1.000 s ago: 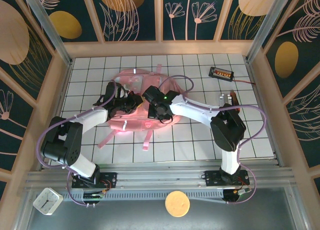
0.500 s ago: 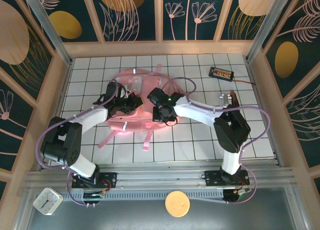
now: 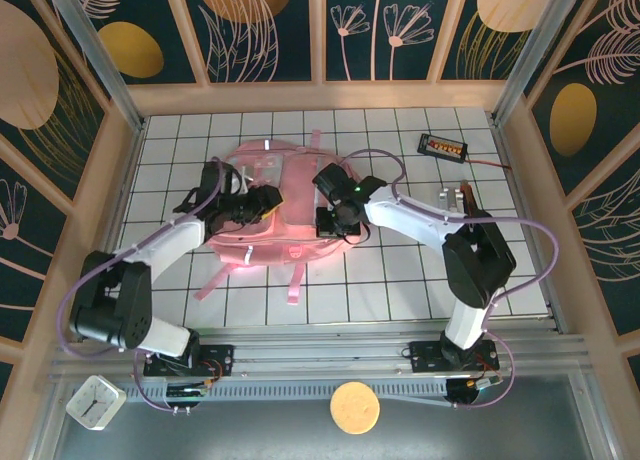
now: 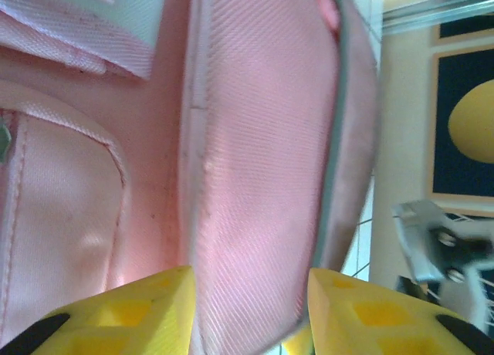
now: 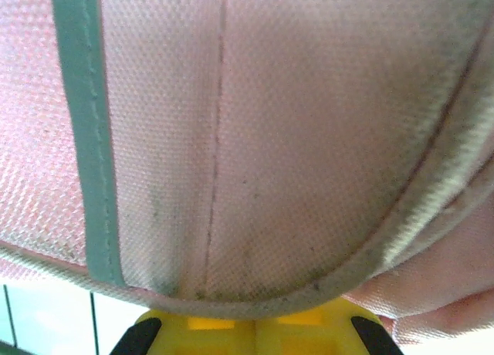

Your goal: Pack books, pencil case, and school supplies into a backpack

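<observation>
A: Largest first?
B: White gridded worktop (image 3: 400, 280), walled by patterned panels. Lying flat toward its far middle: large soft pink fabric backpack (image 3: 275, 242) with pale strips, straps trailing toward the near edge.
A: Likely trouble from here?
B: Slack cloth, probably. Could slide out from between spread fingers, or snag on one and drag the backpack sideways during a careless retreat. Could also get tugged two ways at once, with an arm on either side.
A: Arm poses?
B: Stretched forward from the near edge, elbows bent, wrists turned inward, meeting over the backpack from left and right.
A: And the grasping parts?
B: Left end effector (image 4: 251, 284): yellow fingers (image 4: 147, 302) spread, straddling a raised fold of pink fabric; impossible to tell whether pressing on it. Right end effector (image 5: 255, 322): pressed together, tucked just under a grey-piped backpack edge; unclear whether any cloth sits caught between.
</observation>
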{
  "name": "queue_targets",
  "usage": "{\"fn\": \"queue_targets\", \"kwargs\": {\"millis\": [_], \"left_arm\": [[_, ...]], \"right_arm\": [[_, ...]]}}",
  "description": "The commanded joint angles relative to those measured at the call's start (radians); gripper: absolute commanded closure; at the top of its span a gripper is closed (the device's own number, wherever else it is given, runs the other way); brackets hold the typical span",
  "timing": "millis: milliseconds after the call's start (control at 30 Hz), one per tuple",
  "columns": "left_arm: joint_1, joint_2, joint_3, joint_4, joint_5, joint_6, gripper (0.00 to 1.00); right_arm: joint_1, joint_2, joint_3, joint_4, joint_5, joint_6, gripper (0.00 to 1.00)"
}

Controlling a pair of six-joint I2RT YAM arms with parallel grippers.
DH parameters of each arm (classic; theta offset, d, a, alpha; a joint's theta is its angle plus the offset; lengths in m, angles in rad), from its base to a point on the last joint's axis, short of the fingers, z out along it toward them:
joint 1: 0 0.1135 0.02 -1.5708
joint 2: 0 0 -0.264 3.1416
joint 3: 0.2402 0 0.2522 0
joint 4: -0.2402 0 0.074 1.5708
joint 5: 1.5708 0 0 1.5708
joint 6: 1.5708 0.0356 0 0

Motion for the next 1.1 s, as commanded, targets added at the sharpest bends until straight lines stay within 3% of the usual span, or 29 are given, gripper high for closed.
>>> {"fn": "queue_targets", "kwargs": {"millis": [0,200,367,500,633,933,1067], "left_arm": [[0.005,-0.141,-0.050,-0.036,-0.063,-0.171,0.53],[-0.027,-0.380,-0.190,-0.050,-0.156,-0.394,0.48],[-0.071,-0.442,-0.347,0.154,-0.152,-0.591,0.42],[-0.078,-0.392,-0.339,0.158,-0.101,-0.562,0.39],[-0.078,-0.468,-0.460,0.167,-0.114,-0.606,0.39],[-0.080,-0.767,-0.603,-0.002,-0.266,-0.775,0.42],[-0.079,-0.770,-0.654,0.049,-0.298,-0.829,0.47]], "right_arm": [[-0.023,0.015,0.059,-0.039,-0.117,-0.032,1.00],[-0.035,0.008,0.045,-0.016,-0.196,-0.021,1.00],[-0.002,0.003,0.038,0.039,-0.212,0.058,1.00],[0.057,0.020,0.063,0.077,-0.197,0.143,1.00],[0.122,0.070,0.102,0.114,-0.194,0.208,1.00],[0.128,0.121,0.186,0.084,-0.233,0.191,1.00],[0.123,0.144,0.228,0.066,-0.266,0.156,1.00]]}}
